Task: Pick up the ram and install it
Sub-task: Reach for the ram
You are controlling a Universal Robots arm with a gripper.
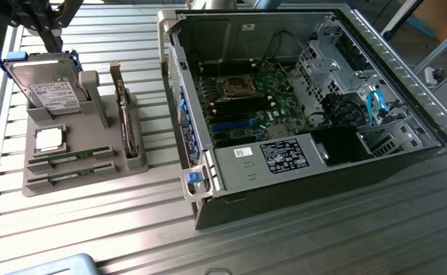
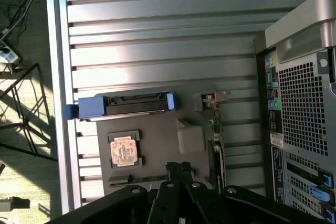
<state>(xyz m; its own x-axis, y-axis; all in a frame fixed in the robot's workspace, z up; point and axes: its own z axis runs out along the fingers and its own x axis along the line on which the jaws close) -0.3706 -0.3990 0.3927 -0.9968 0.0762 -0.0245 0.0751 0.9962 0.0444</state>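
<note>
My fingers [image 2: 173, 174] pressed together, empty, above tray [image 1: 124, 166]. Ram [image 1: 74, 156], 1 of 2 alike, lies in tray slot, lower left of exterior view. Pickup, install into case [image 1: 300, 192]: both undone.

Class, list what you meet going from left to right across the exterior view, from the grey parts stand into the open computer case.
Silver hard drive in a blue caddy → upright expansion card with a metal bracket → green motherboard → light blue cable.
</note>
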